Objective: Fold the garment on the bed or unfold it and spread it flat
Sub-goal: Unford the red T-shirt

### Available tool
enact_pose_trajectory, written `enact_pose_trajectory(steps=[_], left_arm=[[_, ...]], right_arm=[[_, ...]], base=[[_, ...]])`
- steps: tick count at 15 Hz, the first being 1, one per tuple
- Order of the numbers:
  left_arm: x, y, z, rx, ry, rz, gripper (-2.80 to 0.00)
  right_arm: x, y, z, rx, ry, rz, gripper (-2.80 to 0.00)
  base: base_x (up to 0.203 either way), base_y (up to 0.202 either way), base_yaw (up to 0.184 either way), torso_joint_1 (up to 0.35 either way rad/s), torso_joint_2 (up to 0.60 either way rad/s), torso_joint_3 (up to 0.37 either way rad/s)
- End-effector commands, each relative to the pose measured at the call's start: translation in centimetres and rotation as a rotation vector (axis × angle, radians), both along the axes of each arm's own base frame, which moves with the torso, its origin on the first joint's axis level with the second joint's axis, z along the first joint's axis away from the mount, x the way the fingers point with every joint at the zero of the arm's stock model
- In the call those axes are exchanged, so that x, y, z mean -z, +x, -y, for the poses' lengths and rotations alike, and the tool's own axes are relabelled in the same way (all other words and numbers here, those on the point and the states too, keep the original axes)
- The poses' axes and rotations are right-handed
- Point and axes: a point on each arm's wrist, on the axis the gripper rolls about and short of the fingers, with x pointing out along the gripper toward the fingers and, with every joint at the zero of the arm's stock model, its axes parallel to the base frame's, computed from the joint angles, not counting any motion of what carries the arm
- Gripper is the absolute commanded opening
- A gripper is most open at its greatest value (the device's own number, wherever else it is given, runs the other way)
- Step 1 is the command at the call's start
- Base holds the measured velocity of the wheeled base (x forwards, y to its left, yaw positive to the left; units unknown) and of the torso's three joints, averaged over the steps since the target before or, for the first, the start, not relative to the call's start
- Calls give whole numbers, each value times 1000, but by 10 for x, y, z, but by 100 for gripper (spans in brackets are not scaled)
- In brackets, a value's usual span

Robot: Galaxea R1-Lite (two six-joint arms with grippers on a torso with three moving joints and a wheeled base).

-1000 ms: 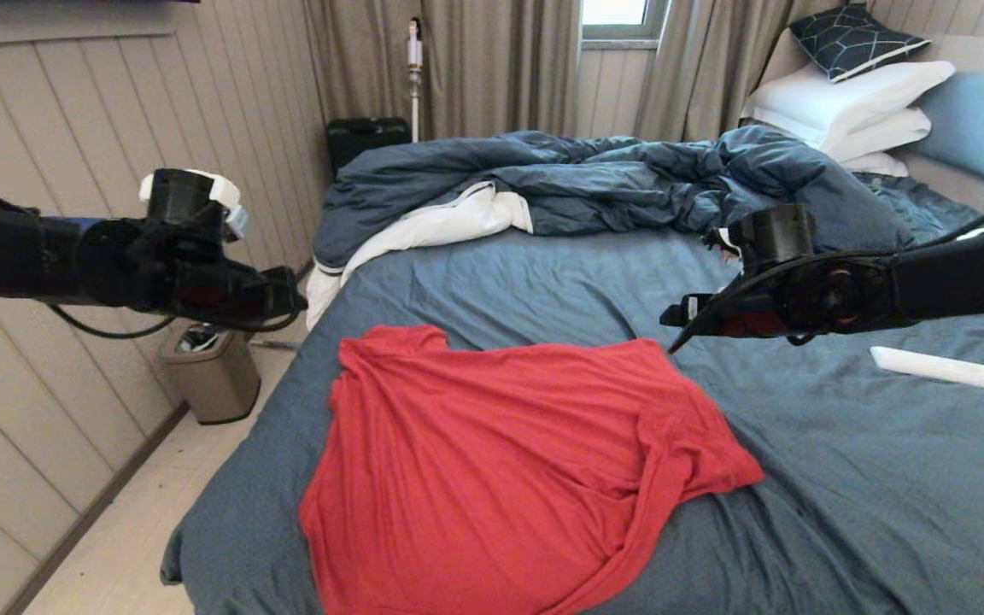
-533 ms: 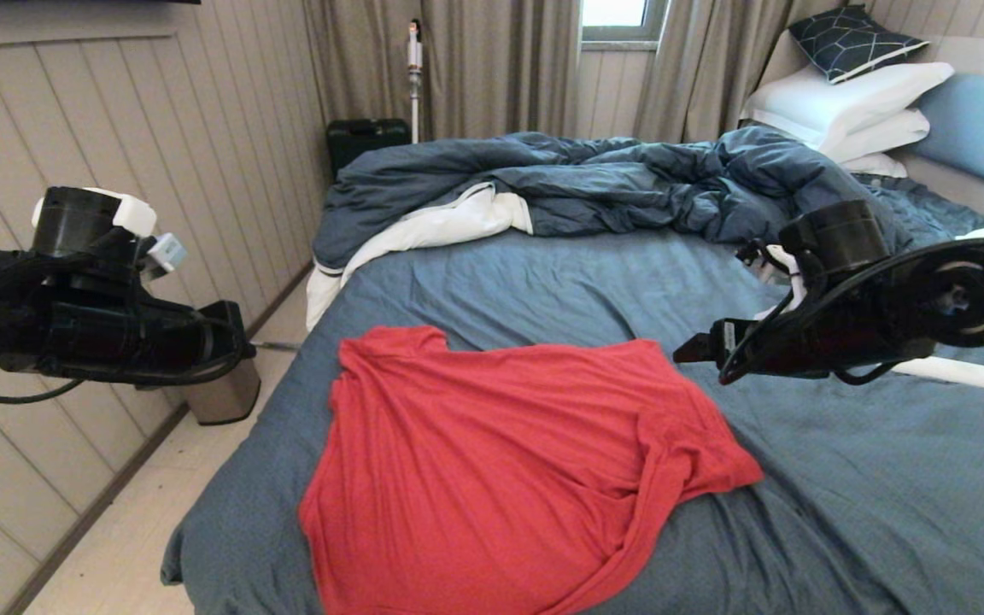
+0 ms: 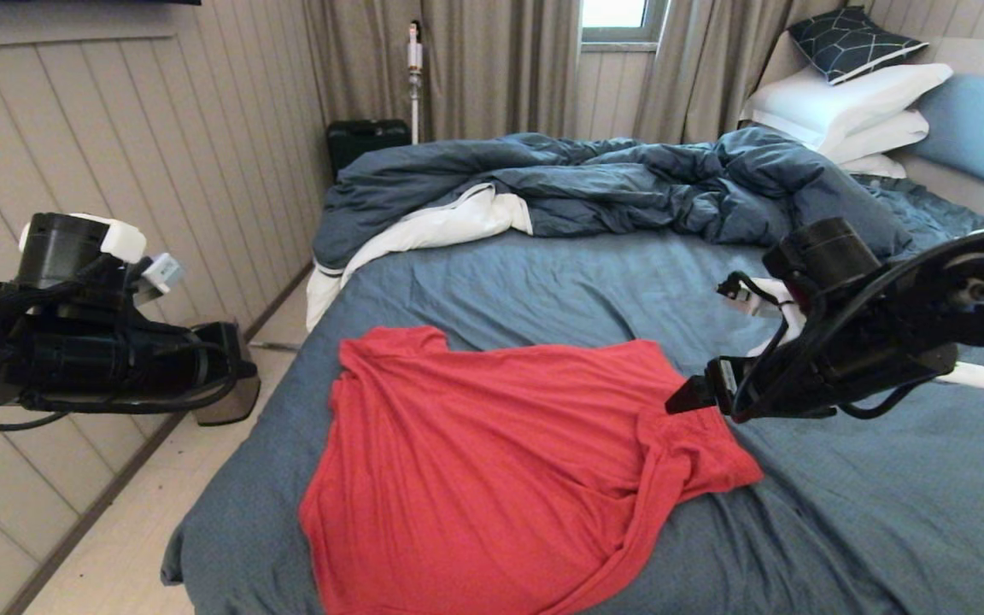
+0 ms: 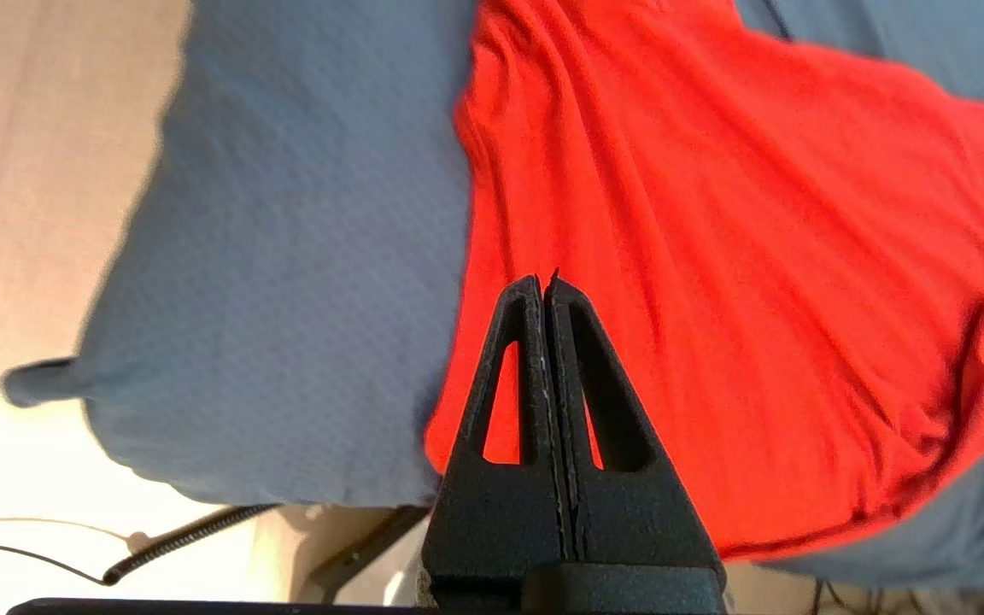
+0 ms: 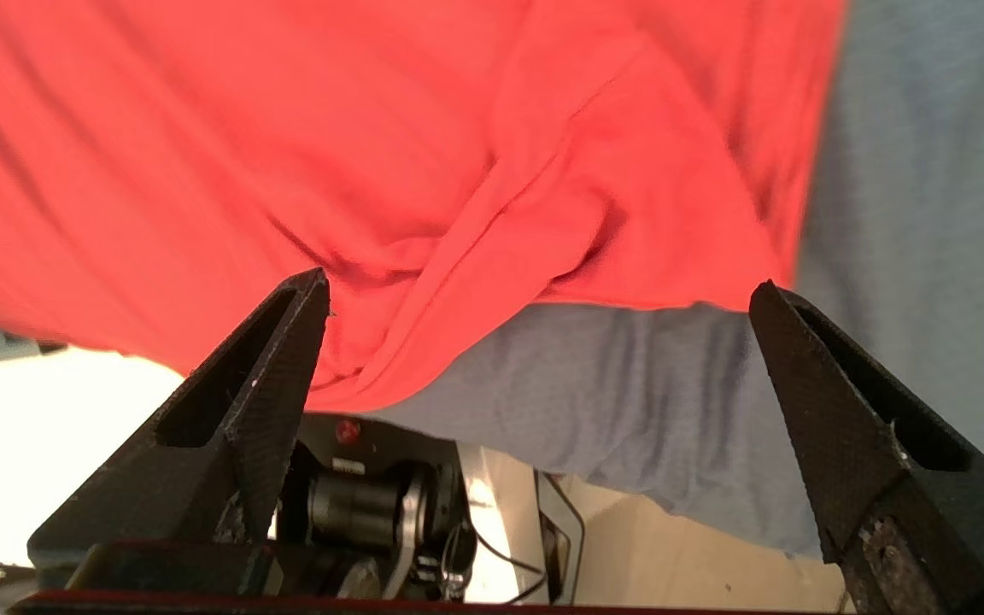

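The red T-shirt (image 3: 500, 461) lies spread but wrinkled on the bed's slate-blue sheet (image 3: 842, 512), with its lower part running out of view at the near edge and a bunched sleeve (image 3: 705, 461) on the right. My right gripper (image 3: 684, 400) hovers open just above that sleeve's shoulder; in the right wrist view its gripper (image 5: 539, 280) frames the shirt's edge (image 5: 543, 213) with nothing between the fingers. My left gripper (image 3: 240, 376) hangs shut and empty beside the bed's left edge, over the floor; in the left wrist view the gripper (image 4: 543, 282) points at the shirt (image 4: 714, 256).
A rumpled dark blue duvet (image 3: 594, 179) with white lining fills the far half of the bed. White pillows (image 3: 851, 102) are stacked at the headboard on the right. A white flat object (image 3: 970, 374) lies behind my right arm. A bin (image 3: 231, 406) stands by the panelled wall.
My right gripper has come nearer, to above the shirt's right shoulder. My left arm has pulled back to the left. The shirt has not moved.
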Motion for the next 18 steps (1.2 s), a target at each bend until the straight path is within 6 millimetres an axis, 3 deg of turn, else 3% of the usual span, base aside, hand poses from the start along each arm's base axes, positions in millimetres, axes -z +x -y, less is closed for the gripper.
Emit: enact_pose_trajectory(steps=[1,5,18], left_arm=[[9,5,1,0,2,-34,-280],[15,8,2,1,4,-54,-280],[16,8,3,2,-3,-60,-280]], right_arm=[[18,13,-9,-15,-23,-55,0],[37,35,-14,26,-112,-77,0],[40,46,-17,46,-156,-62,0]], base=[[0,0,0,0,0,0],[0,0,0,0,0,0],[0,0,0,0,0,0]])
